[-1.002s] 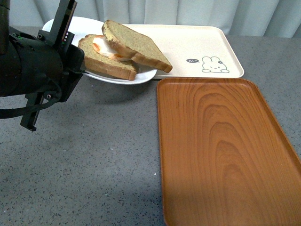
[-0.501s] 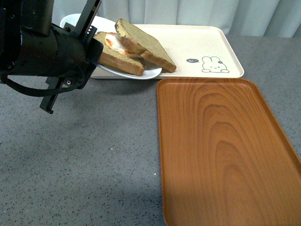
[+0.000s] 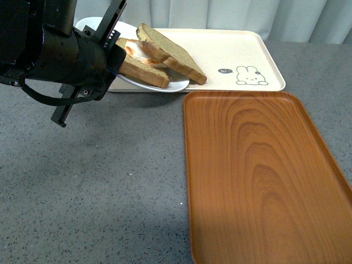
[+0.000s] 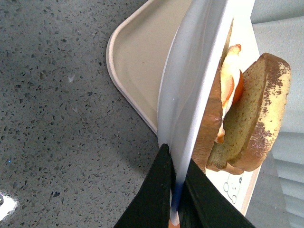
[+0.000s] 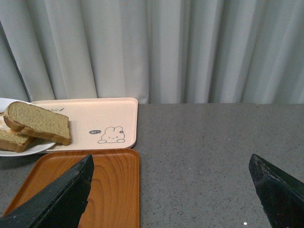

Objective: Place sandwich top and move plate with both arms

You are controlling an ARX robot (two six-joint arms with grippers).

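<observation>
The plate (image 3: 177, 87) sat partly on the beige rabbit tray (image 3: 236, 52), carrying an egg-topped slice (image 3: 144, 72) with the sandwich top (image 3: 171, 53) leaning across it, its far end overhanging the rim onto the tray. The orange wood-grain tray (image 3: 264, 176) lay bare on the grey tabletop (image 3: 99, 187), just beside them. The left pincer (image 4: 175, 190) was clamped on the plate's near rim, the sandwich top lying just beyond its fingers. The right pincer (image 5: 171, 190) hung spread wide clear of the wood-grain tray, gripping nothing, well apart from the bread.
</observation>
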